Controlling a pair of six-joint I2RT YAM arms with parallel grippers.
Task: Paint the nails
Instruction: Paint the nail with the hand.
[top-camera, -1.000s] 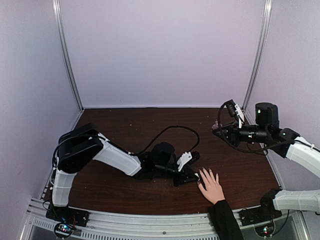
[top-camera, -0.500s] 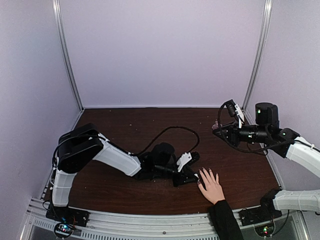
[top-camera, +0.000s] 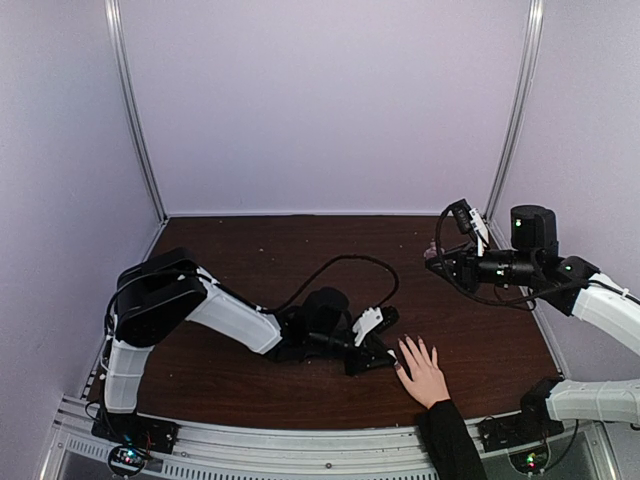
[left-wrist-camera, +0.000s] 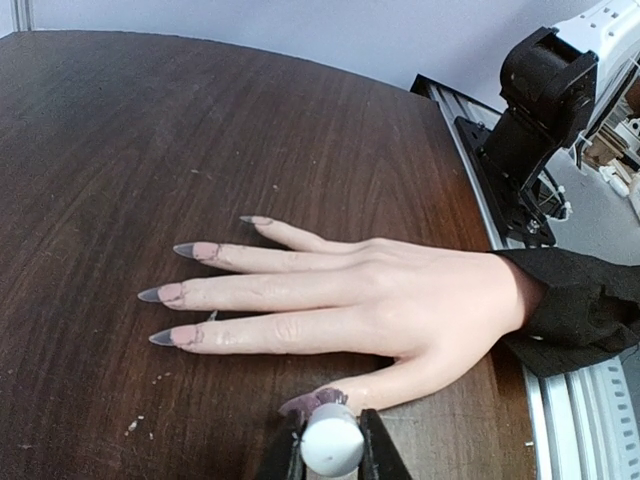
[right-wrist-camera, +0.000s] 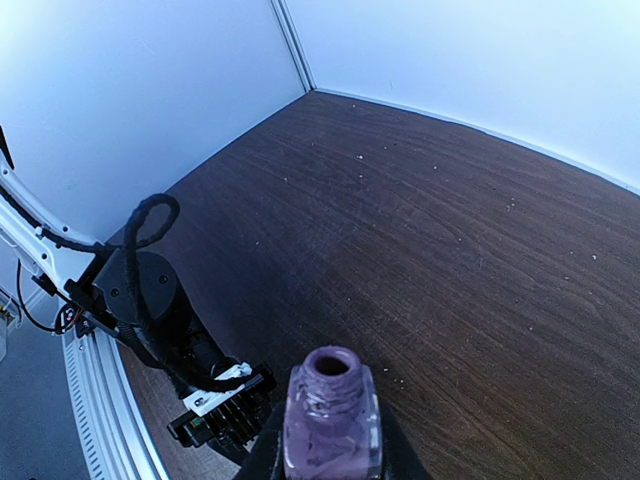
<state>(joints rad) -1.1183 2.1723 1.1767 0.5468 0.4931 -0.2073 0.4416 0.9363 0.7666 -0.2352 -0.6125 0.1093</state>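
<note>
A light-skinned hand (left-wrist-camera: 400, 300) lay palm down on the dark wooden worktop (top-camera: 260, 260), near its front edge and right of the middle; its five fingers were spread and pointed away from the black sleeve (left-wrist-camera: 580, 310) at the wrist. The nails (left-wrist-camera: 163, 294) were long and pointed; those of the three middle fingers showed a greyish-purple coat that was patchy near the base, and the little finger's nail was seen edge-on and hard to judge. The thumb nail (left-wrist-camera: 312, 401) looked darker purple.

The left arm stretched low across the worktop toward the hand; the left pincer (left-wrist-camera: 331, 440) was clamped on a round pale cap (left-wrist-camera: 331, 447), its two fingers pressed against the cap's sides; the cap sat just beside the thumb nail, and whether anything beneath it touched the nail could not be told.

The right arm was raised at the right side, well apart from the hand; the right pincer (right-wrist-camera: 330, 445) was closed tight around a small clear bottle (right-wrist-camera: 330, 420); the bottle stood upright and uncapped, with purple smeared round its neck and inside the glass.

A black cable (top-camera: 330, 265) looped over the worktop behind the left arm.
</note>
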